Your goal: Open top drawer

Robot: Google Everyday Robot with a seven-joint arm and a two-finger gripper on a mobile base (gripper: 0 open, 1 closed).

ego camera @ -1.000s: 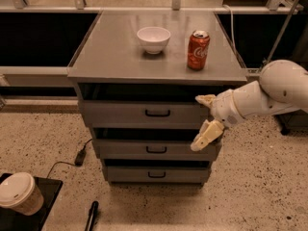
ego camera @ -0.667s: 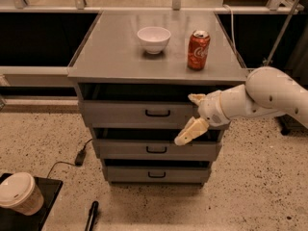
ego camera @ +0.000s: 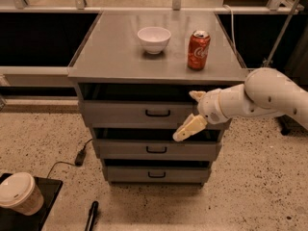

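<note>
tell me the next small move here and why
Probably shift the gripper left onto the black handle of the top drawer: the open gripper sits right of that handle, in front of the drawer face, gripping nothing yet.

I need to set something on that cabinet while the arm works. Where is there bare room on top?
The cabinet top is bare left of the white bowl, and along its front edge. Between bowl and red can is tight. Avoid the top drawer front: the open gripper hangs at its right end.
</note>
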